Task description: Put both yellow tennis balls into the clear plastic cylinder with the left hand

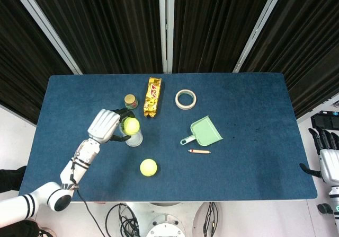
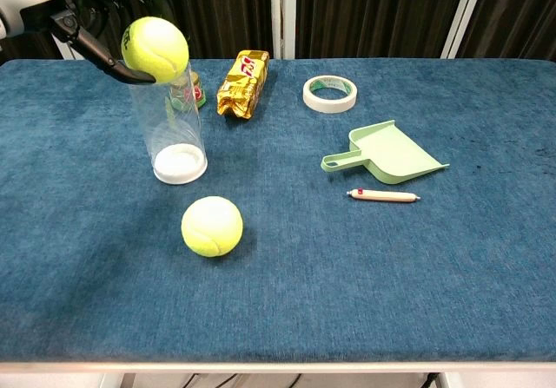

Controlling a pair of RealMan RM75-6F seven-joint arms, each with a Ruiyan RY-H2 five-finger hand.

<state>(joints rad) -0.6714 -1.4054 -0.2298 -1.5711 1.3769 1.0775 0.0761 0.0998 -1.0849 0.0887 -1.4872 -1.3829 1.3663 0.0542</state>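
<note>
Left hand (image 1: pixel 107 125) clamped on tennis ball (image 2: pixel 155 49) — poised over clear cylinder (image 2: pixel 173 132) mouth, arm reaching in from left

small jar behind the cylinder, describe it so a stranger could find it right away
On the blue table, find the clear plastic cylinder standing near the left side. Just behind it, left of the gold snack packet, sits the small jar. It is the only lidded container: squat, with a gold lid and a green label, partly hidden behind the cylinder in the chest view.
</note>
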